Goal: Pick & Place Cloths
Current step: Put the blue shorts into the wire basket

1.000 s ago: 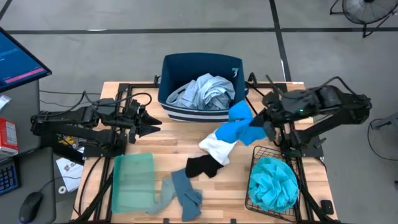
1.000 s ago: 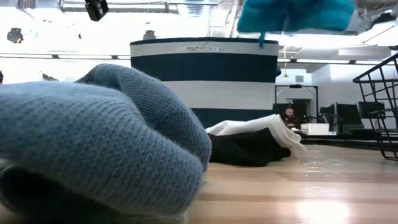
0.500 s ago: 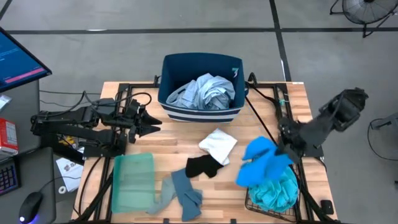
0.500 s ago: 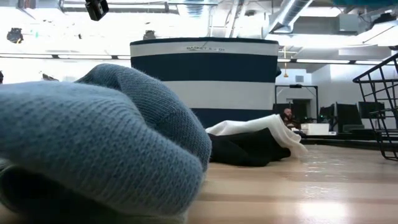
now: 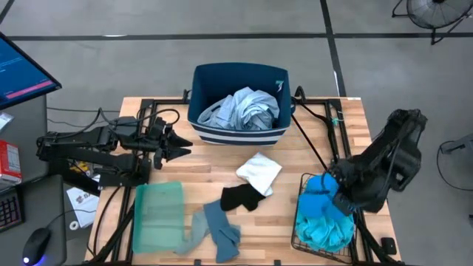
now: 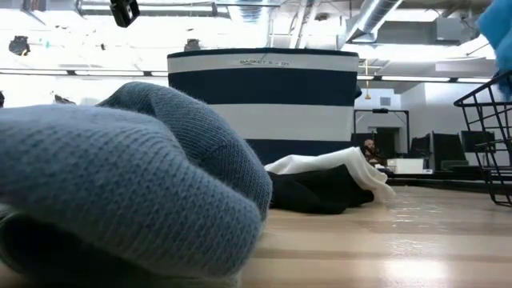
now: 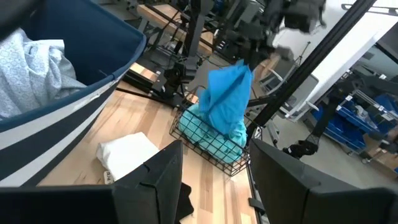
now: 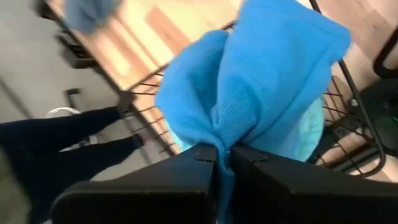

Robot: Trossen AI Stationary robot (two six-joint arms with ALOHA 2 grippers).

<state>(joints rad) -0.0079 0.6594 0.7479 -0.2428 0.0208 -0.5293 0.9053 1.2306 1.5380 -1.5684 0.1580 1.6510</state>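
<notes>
My right gripper (image 8: 224, 155) is shut on a bright blue cloth (image 5: 320, 190) over a black wire basket (image 5: 299, 222) at the table's near right, which holds a turquoise cloth (image 5: 325, 227). The blue cloth also shows in the left wrist view (image 7: 227, 93). My left gripper (image 7: 214, 180) is open and empty at the table's left (image 5: 177, 145). A white cloth (image 5: 259, 172), a small black cloth (image 5: 240, 197) and a grey-blue cloth (image 5: 218, 229) lie on the table. A pale blue-white shirt (image 5: 244, 109) lies in the navy bin (image 5: 203, 77). My right gripper pinches a bunched fold of the bright blue cloth (image 8: 219, 134) between its two fingers, several layers gathered. The fingers come from above. The cloth hangs slack below them, and its lower end (image 7: 217, 127) reaches down to the turquoise cloth in the basket.
A pale green tray (image 5: 157, 216) lies at the near left. The striped navy bin stands at the far middle, also in the low view (image 6: 264, 96). The grey-blue cloth (image 6: 120, 184) fills the low view's foreground. A person's legs (image 8: 68, 134) show beyond the table's edge.
My right gripper has carried the bright blue cloth from near the bin, beside the white cloth, toward the table's near right. It has turned and come down over the wire basket. The cloth has stayed hanging from the shut fingers. The white cloth lies uncovered.
</notes>
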